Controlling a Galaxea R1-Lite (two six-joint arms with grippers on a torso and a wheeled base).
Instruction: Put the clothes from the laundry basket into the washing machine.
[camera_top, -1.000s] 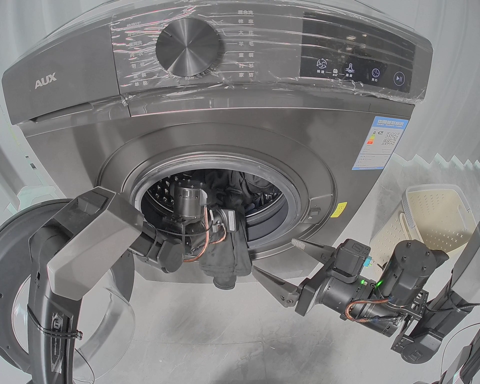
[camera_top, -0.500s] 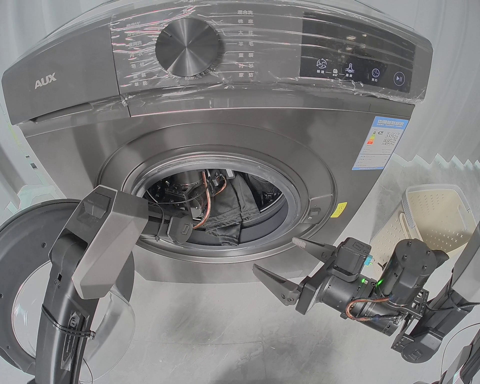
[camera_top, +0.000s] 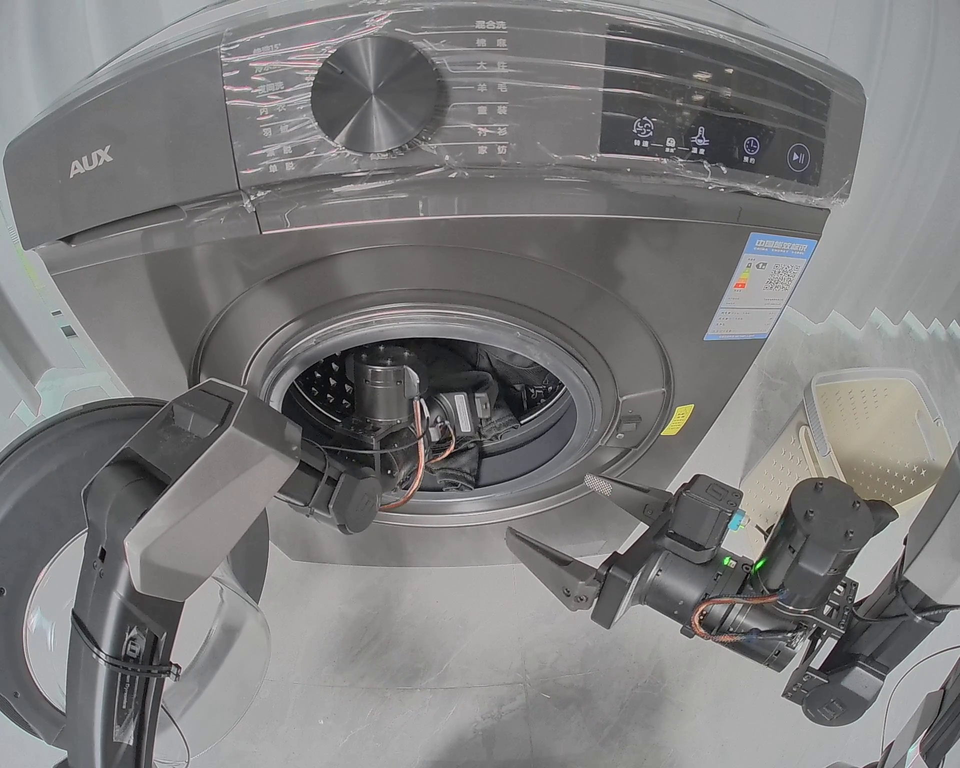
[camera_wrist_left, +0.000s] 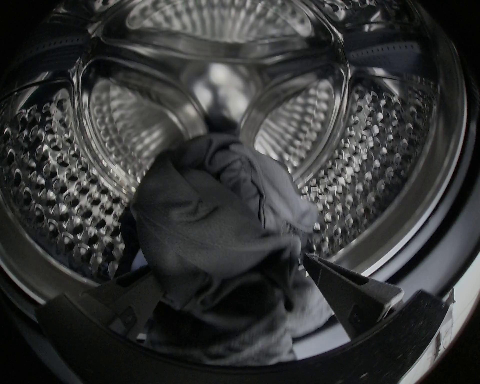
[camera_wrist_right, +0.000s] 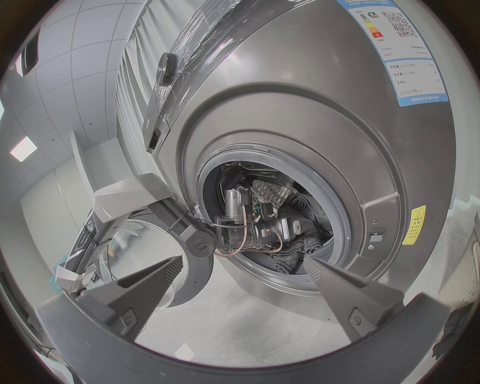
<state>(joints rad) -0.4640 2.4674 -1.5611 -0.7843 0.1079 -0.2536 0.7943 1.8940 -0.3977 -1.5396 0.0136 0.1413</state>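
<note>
The grey washing machine (camera_top: 450, 270) stands with its round opening uncovered. My left arm goes in through the opening, and my left gripper (camera_top: 478, 412) is low inside the drum (camera_wrist_left: 50, 165). It is open, with a dark grey garment (camera_wrist_left: 220, 225) bunched between its fingers and covering one of them. More dark clothes (camera_top: 505, 380) lie in the drum behind it and show in the right wrist view as dark clothes (camera_wrist_right: 300, 240). My right gripper (camera_top: 550, 512) hangs open in front of the machine, below the opening and to its right, holding nothing. The cream laundry basket (camera_top: 880, 430) is on the floor at the right.
The machine's round glass door (camera_top: 40, 520) is swung open at the left, behind my left arm. Bare grey floor (camera_top: 430, 650) lies in front of the machine. The basket stands close beside the machine's right side.
A second ago the dark garment hung out over the opening's lower rim from my left gripper. It was lifted inside, and it now lies within the drum. The right arm has not moved.
</note>
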